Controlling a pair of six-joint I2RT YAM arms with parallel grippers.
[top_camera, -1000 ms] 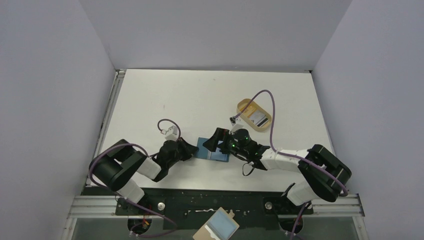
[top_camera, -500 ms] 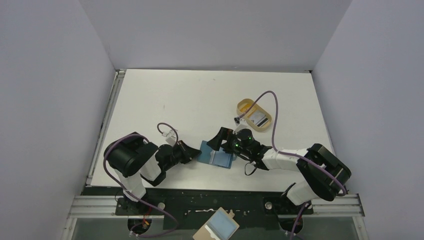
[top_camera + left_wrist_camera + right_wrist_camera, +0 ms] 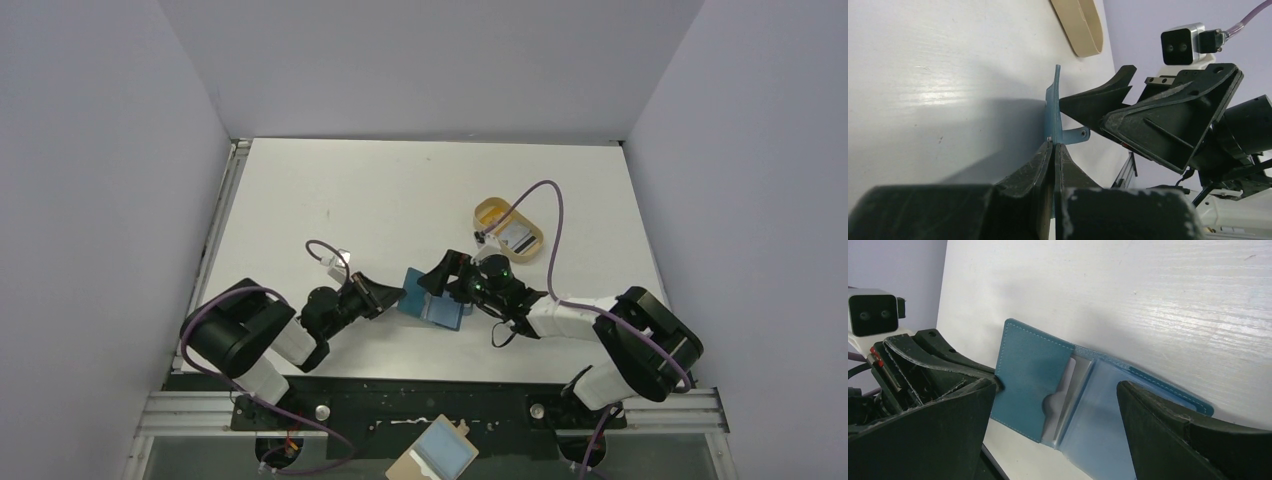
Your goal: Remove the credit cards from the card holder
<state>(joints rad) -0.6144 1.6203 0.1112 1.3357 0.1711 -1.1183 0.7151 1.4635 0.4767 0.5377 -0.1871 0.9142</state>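
Observation:
The teal card holder [image 3: 432, 298] is held open above the table between both arms. My left gripper [image 3: 393, 295] is shut on the edge of its left flap [image 3: 1052, 107], which is roughly level; the snap tab [image 3: 1078, 134] sticks out beside the fingertips. A pale credit card [image 3: 1066, 385] shows in the pocket behind that flap. My right gripper [image 3: 1057, 385] hangs open over the card holder's [image 3: 1030, 375] inside, one finger on each side, touching nothing. Another credit card [image 3: 516, 238] with a dark stripe lies in the tan oval tray [image 3: 495, 211].
The tan tray [image 3: 1080, 25] sits behind the right arm's wrist, with the purple cable looping over it. A tan board with a light-blue rectangle [image 3: 440, 455] lies below the table's near edge. The left gripper's body [image 3: 923, 355] is close to my right gripper's left finger.
The left arm has shifted and its shut gripper has lifted the open card holder off the table, still roughly flat. The right gripper has moved slightly right and stays open.

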